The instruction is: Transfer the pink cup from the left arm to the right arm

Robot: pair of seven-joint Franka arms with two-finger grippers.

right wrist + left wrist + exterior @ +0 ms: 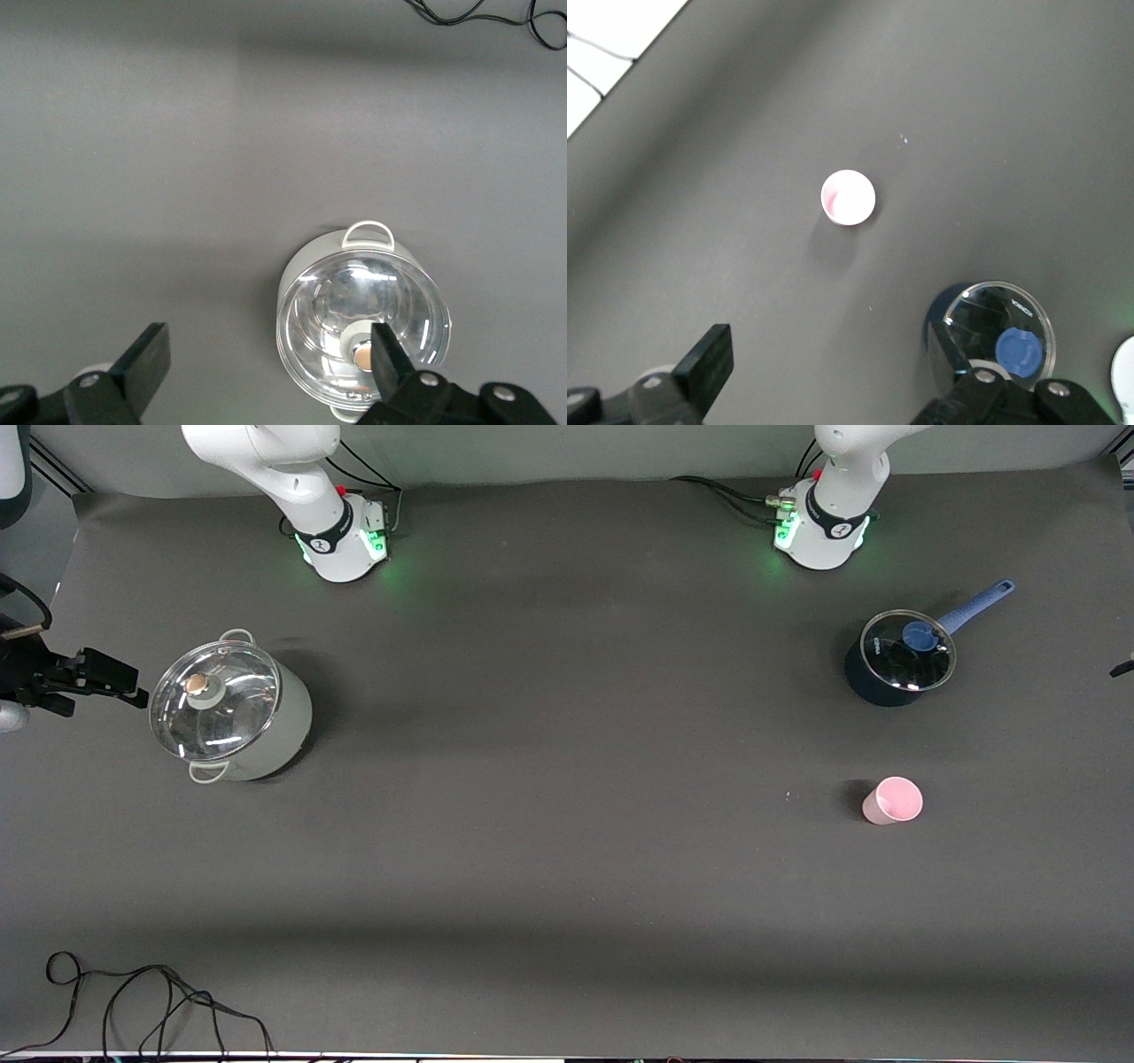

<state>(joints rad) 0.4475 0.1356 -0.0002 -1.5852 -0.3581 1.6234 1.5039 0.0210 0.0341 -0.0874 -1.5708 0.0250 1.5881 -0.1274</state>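
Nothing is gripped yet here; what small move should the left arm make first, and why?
Probably lower the left tool, open and high above the table, toward the small pale pink plastic cup. The cup stands upright and alone, nearer the front camera than the dark blue lidded saucepan. The right tool waits, open, above the grey lidded pot.

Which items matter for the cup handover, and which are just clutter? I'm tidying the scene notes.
For the job: pink cup, left gripper, right gripper, both open.

Lying about: grey lidded pot, dark blue saucepan, black cable.
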